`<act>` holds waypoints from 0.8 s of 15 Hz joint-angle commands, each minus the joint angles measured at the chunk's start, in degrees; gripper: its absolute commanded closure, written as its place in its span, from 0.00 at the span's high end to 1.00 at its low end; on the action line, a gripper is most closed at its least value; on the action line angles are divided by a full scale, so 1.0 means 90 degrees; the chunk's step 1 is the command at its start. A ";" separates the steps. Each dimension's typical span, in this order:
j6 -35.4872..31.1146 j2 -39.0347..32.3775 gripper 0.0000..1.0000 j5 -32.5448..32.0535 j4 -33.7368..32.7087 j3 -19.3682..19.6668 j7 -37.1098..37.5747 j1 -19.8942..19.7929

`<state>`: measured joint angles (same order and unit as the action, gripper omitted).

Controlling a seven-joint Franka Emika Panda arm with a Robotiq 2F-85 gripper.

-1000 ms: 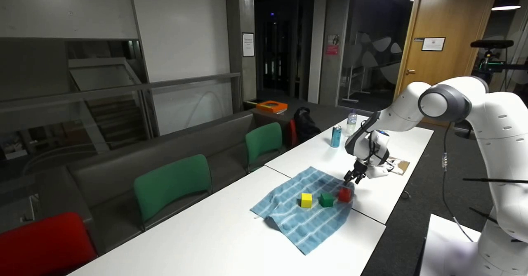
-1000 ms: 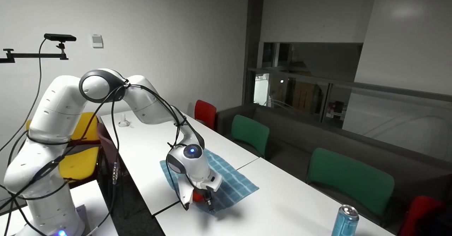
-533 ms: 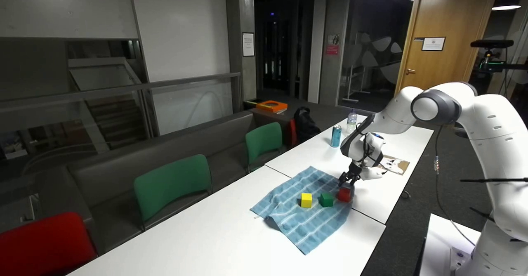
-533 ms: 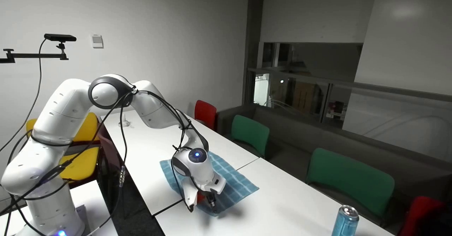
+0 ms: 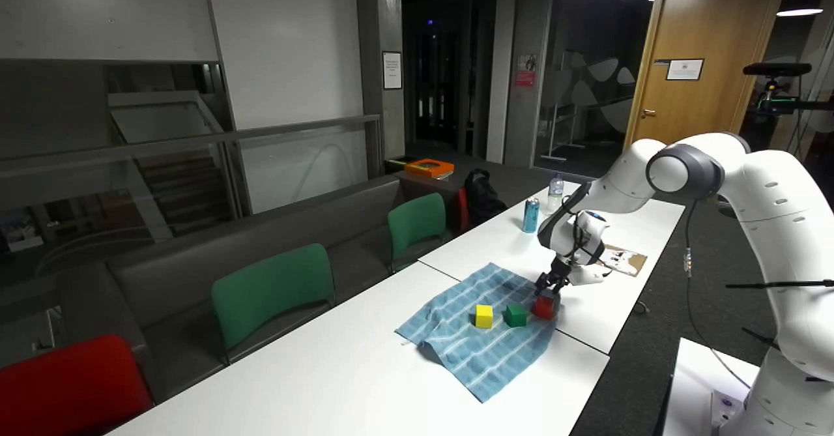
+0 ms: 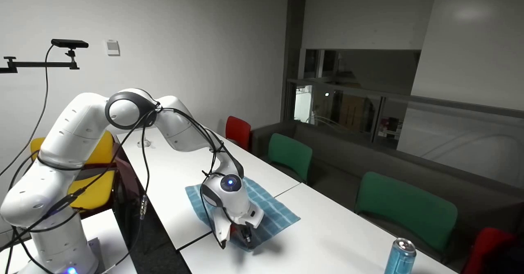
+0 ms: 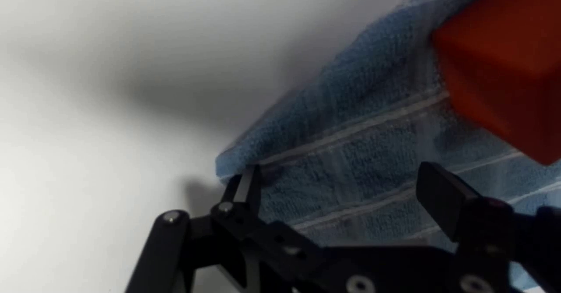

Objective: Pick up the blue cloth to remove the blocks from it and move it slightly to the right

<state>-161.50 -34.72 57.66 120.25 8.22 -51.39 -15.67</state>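
Observation:
The blue cloth (image 5: 498, 354) lies spread and slightly rumpled on the white table; it also shows in an exterior view (image 6: 280, 214) and the wrist view (image 7: 346, 153). A yellow block (image 5: 483, 317), a green block (image 5: 515, 316) and a red block (image 5: 543, 307) sit on it in a row. The red block is nearest my gripper and shows at the upper right of the wrist view (image 7: 499, 65). My gripper (image 7: 339, 174) is open, its fingers apart over a cloth corner, with cloth visible between them. It also shows in both exterior views (image 5: 551, 285) (image 6: 236, 238). Whether the fingertips touch the cloth is unclear.
A blue can (image 5: 531, 216) and a clear bottle (image 5: 555, 193) stand beyond the arm on the table. A picture card (image 5: 624, 260) lies near the table edge. A seam between two tables runs under the cloth. Green chairs (image 5: 273, 292) line the far side.
My arm has lowered and my gripper has moved slightly towards the cloth corner beside the red block, mostly in the first half second. The cloth, yellow block and green block have not moved.

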 commanded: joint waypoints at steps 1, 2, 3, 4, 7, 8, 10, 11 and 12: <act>0.0091 0.0004 0.66 0.0100 -0.0068 -0.0117 -0.0350 -0.0209; 0.0093 0.0012 0.58 0.0101 -0.0064 -0.0121 -0.0357 -0.0222; 0.0097 0.0011 0.49 0.0083 -0.0072 -0.0114 -0.0340 -0.0220; 0.0090 0.0021 0.42 0.0085 -0.0065 -0.0121 -0.0353 -0.0229; 0.0114 0.0044 0.19 0.0017 -0.0059 -0.0087 -0.0298 -0.0197; 0.0154 0.0073 0.11 -0.0038 -0.0044 -0.0053 -0.0232 -0.0168; 0.0216 0.0242 0.00 -0.0086 0.0052 -0.0007 -0.0102 -0.0115; 0.0257 0.0355 0.00 -0.0094 0.0113 0.0013 -0.0020 -0.0093; 0.0260 0.0511 0.00 -0.0116 0.0212 0.0059 0.0110 -0.0026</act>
<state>-160.99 -34.06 57.30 119.99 8.21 -51.06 -16.15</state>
